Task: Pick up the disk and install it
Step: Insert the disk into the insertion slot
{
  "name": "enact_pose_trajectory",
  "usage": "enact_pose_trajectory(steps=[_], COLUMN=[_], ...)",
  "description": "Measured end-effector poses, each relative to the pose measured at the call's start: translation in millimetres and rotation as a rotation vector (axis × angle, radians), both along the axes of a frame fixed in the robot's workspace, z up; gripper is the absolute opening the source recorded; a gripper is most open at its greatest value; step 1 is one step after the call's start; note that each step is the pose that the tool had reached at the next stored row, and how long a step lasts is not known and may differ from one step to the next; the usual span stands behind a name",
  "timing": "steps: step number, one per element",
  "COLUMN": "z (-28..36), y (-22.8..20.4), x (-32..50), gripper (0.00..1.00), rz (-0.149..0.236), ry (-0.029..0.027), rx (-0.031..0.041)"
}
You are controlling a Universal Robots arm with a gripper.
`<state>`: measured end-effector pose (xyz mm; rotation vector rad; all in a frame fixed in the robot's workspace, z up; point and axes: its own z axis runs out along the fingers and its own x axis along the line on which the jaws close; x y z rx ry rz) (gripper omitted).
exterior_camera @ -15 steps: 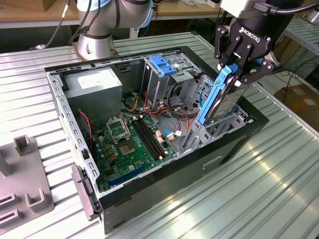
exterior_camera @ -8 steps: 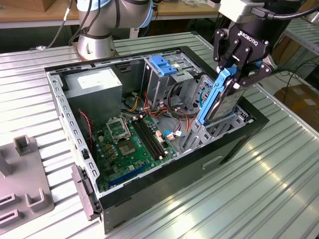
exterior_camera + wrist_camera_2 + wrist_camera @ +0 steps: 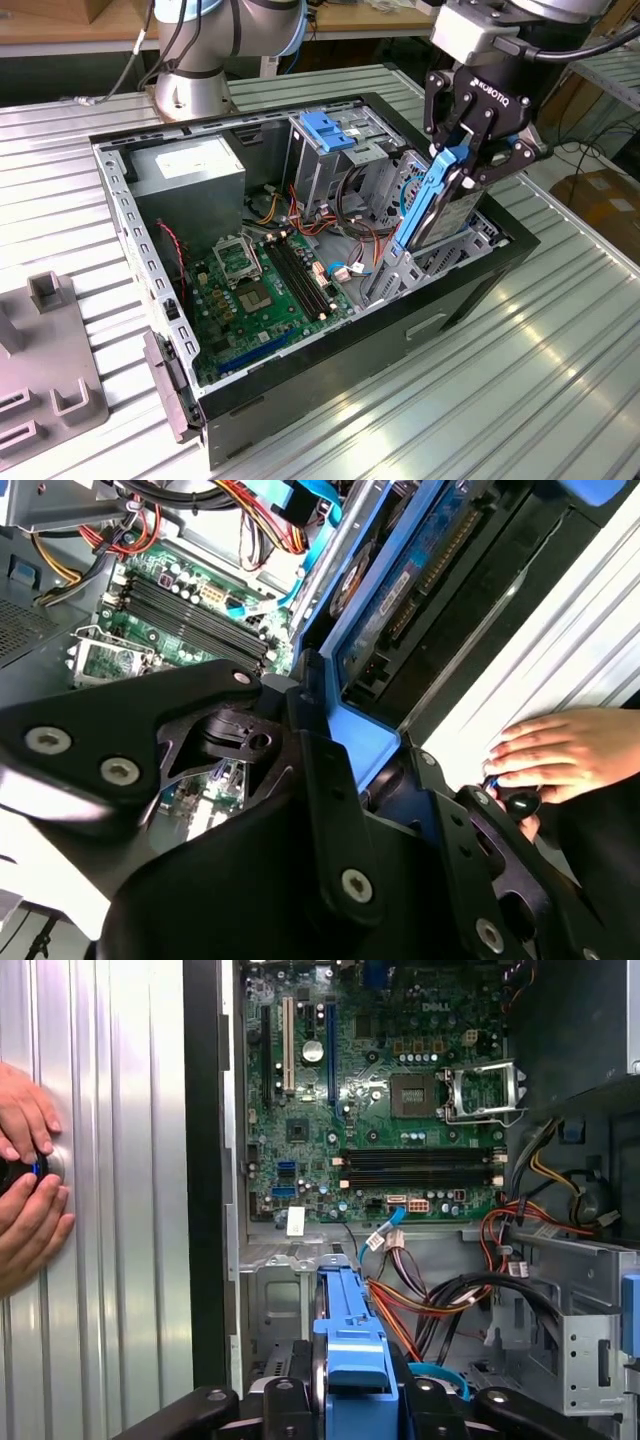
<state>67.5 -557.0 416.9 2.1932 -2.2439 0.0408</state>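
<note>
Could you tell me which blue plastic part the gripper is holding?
The blue rail framing the disk, held on edge in the gripper at the exterior view's right; the other, a blue bracket, sits atop the drive cage.

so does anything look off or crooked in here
The disk stands on edge and leans, clamped in the claw over the bay at the computer case's edge. A person's hands hold a black knob-like device off to the side of the case.

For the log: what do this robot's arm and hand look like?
The arm is silver-grey with rounded joints and pale blue caps, on a round metal base. A black cable runs by its wrist. The hand is black, with white lettering on its body and jointed linkage fingers held by silver screws.
</note>
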Motion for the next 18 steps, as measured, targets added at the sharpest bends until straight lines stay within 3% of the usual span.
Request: enact_pose_trajectory(steps=[12, 18], z=[-22.1, -36.8], y=[-0.5, -1.0], x=[0.7, 1.0], gripper=[0.37, 0.37], rz=[0.0, -0.001], ry=[0.0, 0.0], rx=[0.0, 0.0001])
